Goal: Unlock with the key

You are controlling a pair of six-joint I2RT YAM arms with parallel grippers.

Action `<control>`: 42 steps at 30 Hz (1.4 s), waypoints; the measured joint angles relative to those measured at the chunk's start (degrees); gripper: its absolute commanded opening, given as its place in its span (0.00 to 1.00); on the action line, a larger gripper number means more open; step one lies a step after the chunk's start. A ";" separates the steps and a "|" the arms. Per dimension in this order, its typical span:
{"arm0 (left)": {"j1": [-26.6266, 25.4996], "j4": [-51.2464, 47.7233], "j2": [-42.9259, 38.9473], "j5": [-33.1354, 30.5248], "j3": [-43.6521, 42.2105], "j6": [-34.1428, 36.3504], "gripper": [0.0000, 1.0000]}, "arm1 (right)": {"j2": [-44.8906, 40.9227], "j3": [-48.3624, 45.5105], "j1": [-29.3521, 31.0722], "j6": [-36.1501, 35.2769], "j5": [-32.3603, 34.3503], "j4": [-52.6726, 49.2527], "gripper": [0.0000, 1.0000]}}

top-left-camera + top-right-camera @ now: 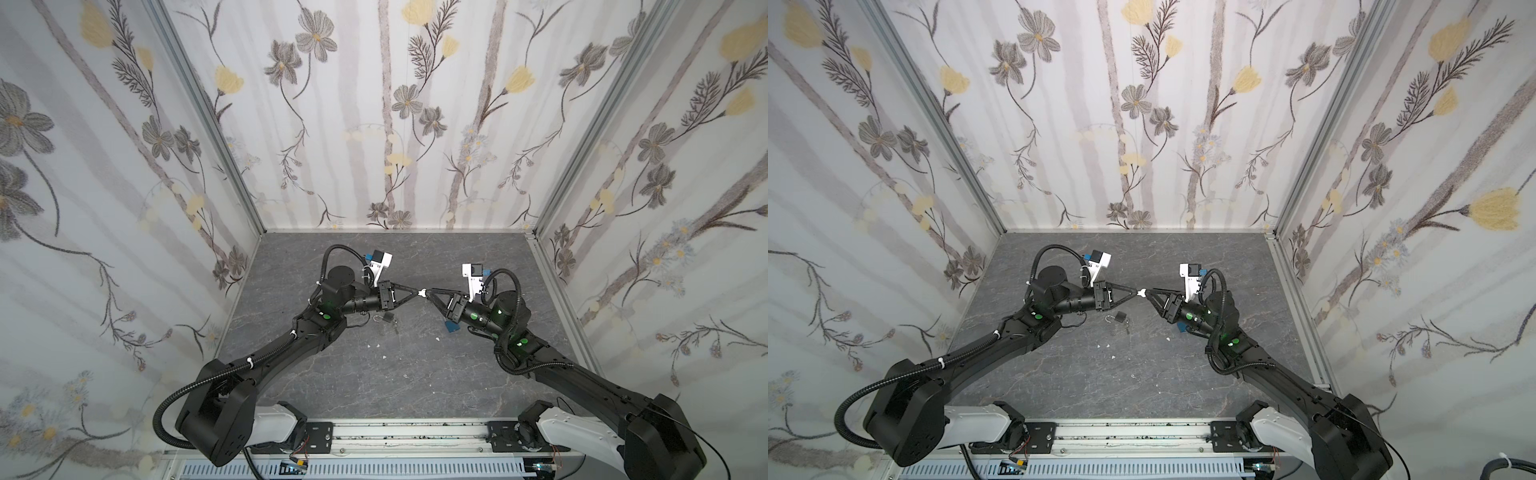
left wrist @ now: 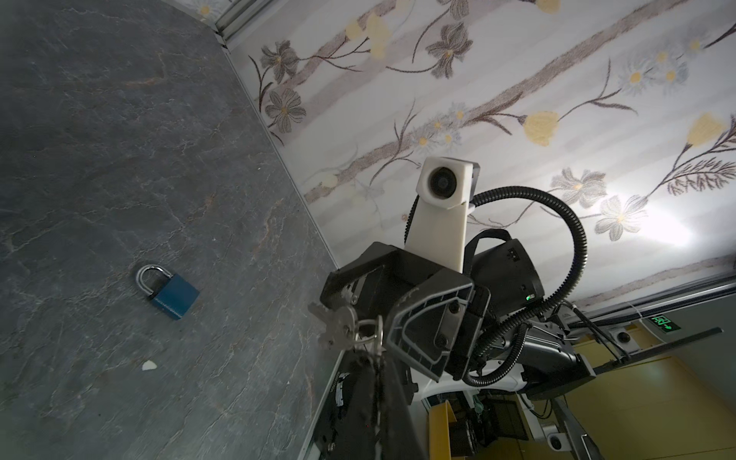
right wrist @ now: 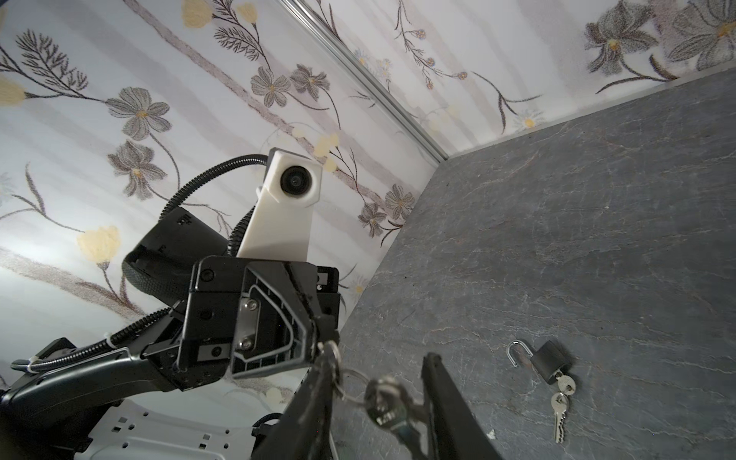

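Near the centre in both top views, the key bunch [image 1: 423,292] is held in mid-air by the clamped left gripper [image 1: 417,292]. Tip to tip with it, the right gripper [image 1: 429,294] is seen in the right wrist view with jaws parted around the keys. The blue padlock [image 1: 452,326], shackle closed, is laid on the table [image 1: 374,257] lower right of the keys, so the right gripper is judged nearer; its long axis cannot be told from above.

Black arms [image 1: 282,349], white camera mounts [image 2: 440,223]
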 measured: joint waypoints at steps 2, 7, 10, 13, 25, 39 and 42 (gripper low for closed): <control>0.00 -5.79 -0.61 1.09 1.29 3.80 0.00 | -0.22 0.61 -0.44 -1.27 -1.70 -2.23 0.40; -0.04 -13.31 -0.59 3.50 2.12 7.98 0.00 | -0.33 1.03 -0.72 -2.56 -4.79 -4.39 0.38; -0.04 -14.97 -0.26 4.68 2.27 8.96 0.00 | -0.33 1.07 -0.76 -2.58 -6.05 -4.90 0.38; -0.04 -16.06 0.42 5.84 2.49 9.92 0.00 | -0.33 1.18 -0.90 -2.58 -7.02 -4.79 0.40; -0.07 -16.63 1.90 8.37 3.19 10.10 0.00 | 1.62 0.57 -1.03 -1.66 -10.60 -1.62 0.41; -0.09 -16.22 1.86 8.28 3.19 10.03 0.00 | 0.94 -2.05 -0.96 -1.64 -16.20 -1.44 0.28; -0.09 -15.80 1.86 8.31 3.17 9.92 0.00 | 0.87 -2.23 -0.92 -1.25 -16.96 -0.92 0.28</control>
